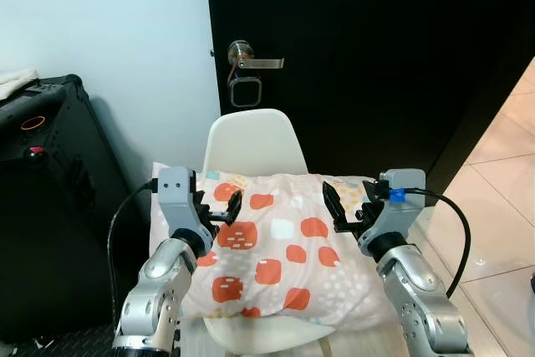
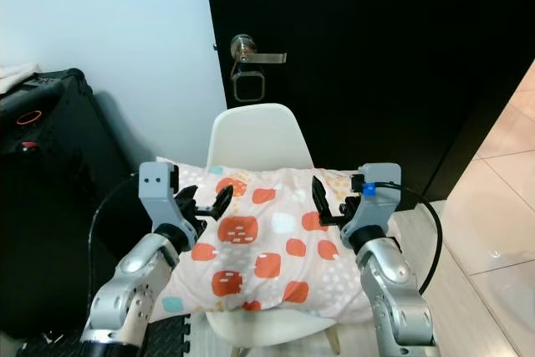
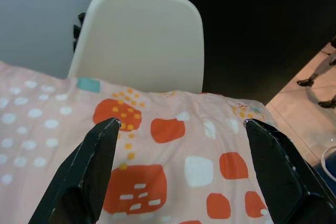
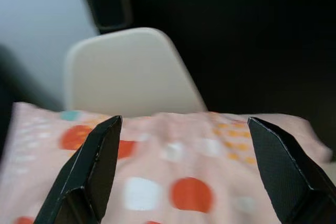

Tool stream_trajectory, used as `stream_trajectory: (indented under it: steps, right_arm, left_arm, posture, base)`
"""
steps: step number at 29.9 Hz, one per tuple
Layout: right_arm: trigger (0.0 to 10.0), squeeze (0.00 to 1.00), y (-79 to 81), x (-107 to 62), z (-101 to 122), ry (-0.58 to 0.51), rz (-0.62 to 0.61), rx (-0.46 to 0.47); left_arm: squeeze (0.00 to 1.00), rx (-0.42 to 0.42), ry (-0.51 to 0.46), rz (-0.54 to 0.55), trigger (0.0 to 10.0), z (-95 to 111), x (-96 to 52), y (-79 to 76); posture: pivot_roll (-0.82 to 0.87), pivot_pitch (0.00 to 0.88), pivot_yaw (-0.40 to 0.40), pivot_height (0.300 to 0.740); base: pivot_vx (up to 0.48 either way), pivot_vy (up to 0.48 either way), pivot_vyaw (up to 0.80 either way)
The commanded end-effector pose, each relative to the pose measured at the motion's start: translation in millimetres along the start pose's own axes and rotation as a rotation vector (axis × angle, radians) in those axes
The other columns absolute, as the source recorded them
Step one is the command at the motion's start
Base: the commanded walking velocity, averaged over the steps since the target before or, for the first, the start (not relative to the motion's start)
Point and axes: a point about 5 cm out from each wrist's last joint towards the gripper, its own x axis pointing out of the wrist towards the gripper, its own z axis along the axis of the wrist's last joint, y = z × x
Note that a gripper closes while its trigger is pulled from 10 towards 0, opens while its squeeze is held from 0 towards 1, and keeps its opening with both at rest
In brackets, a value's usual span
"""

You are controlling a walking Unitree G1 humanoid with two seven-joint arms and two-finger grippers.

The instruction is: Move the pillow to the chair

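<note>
Left eye view: the pillow, pale pink with orange and white patches, is seen lying flat on the seat of the white chair, its far edge against the foot of the backrest. The seat is covered almost wholly, and the pillow overhangs it at 3 and 9 o'clock.

The left gripper is held above the pillow's 10 o'clock part, its fingers spread with nothing between them. The right gripper is held above the 2 o'clock part, likewise spread and empty. In both wrist views the black fingers are seen wide apart, with patterned fabric beneath and the backrest beyond; whether the tips touch the fabric cannot be told.

The task is judged to be essentially done: the pillow is on the chair and is gripped by neither hand. Only the drawing back of the arms is judged to be left.

A black case stands just beside the chair at 9 o'clock, so little room is offered there. A black door with a lever handle closes the space at 12 o'clock, behind the backrest. Open tiled floor is seen at 3 o'clock. The overhanging edges are judged liable to slip if brushed, so a withdrawal straight up and toward 6 o'clock is judged safest.
</note>
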Motion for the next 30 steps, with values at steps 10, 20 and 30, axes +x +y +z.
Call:
stream_trajectory:
  steps: [10, 20, 30]
  right_arm:
    - [10.0, 0.00, -20.6, -30.4, -1.5, 0.003, -0.130, -0.108]
    - [10.0, 0.00, -19.8, -26.5, -3.7, -0.013, -0.157, -0.091]
    - [10.0, 0.00, -19.1, -14.9, 0.3, -0.023, -0.175, -0.090]
  left_arm:
    - [0.00, 0.130, -0.027, -0.043, 10.0, -2.4, -20.3, -2.4]
    - [0.00, 0.087, -0.047, 0.025, 10.0, 0.6, -21.7, 11.3]
    - [0.00, 0.176, -0.035, 0.037, 10.0, -0.9, -4.9, 9.3]
  posture:
    - [-0.07, 0.000, -0.003, 0.740]
    - [-0.06, 0.000, -0.006, 0.740]
    - [-0.07, 0.000, 0.026, 0.740]
  base:
    - [0.000, 0.000, 0.00]
    - [0.000, 0.000, 0.00]
    - [0.000, 0.000, 0.00]
